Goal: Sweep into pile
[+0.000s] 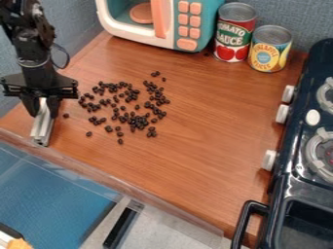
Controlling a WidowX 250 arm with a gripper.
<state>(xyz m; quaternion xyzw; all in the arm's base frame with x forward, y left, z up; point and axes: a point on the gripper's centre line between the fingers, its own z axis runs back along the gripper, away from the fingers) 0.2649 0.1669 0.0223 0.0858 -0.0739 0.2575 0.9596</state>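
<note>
Likely beans [135, 120] beside the gripper [42, 108]

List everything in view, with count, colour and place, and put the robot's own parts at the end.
beans: dozens, near-black, loosely scattered left of centre
tabletop: one, reddish-brown wood, across the middle
toy microwave: one, teal, cream and coral, top
round plate: one, coral, inside the microwave
cans: two, top right; one mostly red and green, one yellow and blue
toy stove: one, black, right edge
knobs: three, white, stove's left side
curved handle: one, black, bottom right
ribbed surface: one, blue, bottom left
metal tool: one, silver-grey, in the hand
arm: one, black, upper left
hand: one, black, left of the beans
</note>
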